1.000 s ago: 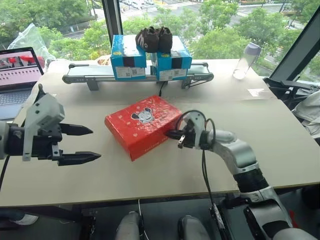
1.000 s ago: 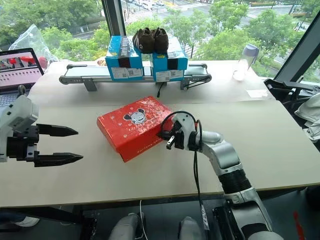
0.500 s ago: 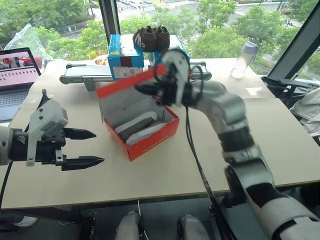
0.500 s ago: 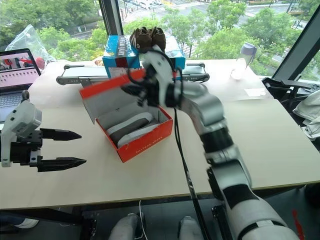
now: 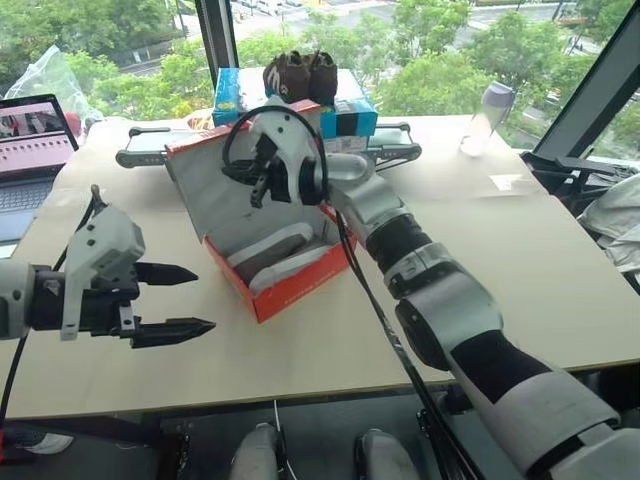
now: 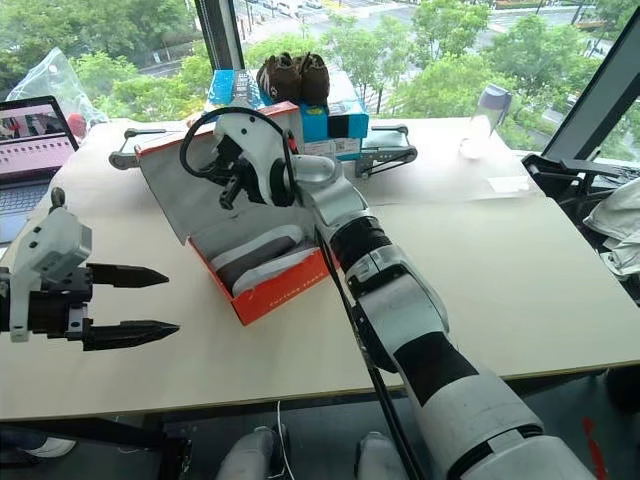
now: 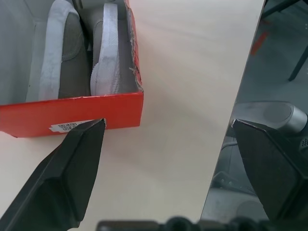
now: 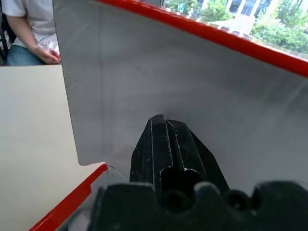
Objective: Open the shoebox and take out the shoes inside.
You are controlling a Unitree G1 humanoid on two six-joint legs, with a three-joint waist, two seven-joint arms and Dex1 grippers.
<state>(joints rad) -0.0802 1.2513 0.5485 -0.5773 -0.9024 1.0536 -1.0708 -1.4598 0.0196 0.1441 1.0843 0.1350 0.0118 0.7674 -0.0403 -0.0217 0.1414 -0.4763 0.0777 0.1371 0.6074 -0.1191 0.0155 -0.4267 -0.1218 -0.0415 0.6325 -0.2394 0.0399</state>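
The table (image 5: 520,280) carries the red-orange shoebox (image 5: 300,282) near its centre, with the hinged lid (image 5: 215,190) raised and its pale grey-white inside exposed. Inside the shoebox lie the grey-taupe shoes (image 5: 272,255) side by side, whitish soles visible. At 12 o'clock from the shoebox, two blue boxes (image 5: 340,105) rest on a conveyor unit (image 5: 395,152), with a dark brown pair of shoes (image 5: 295,75) on top. A laptop (image 5: 35,145) stands at 10 o'clock and a clear bottle (image 5: 482,118) at 2 o'clock.

The right gripper (image 5: 245,172) is at the raised lid; its fingers (image 8: 171,144) are pressed together, tips against the lid's inner face. The left gripper (image 5: 185,298) hovers at 8 o'clock from the shoebox, fingers spread apart, holding nothing.
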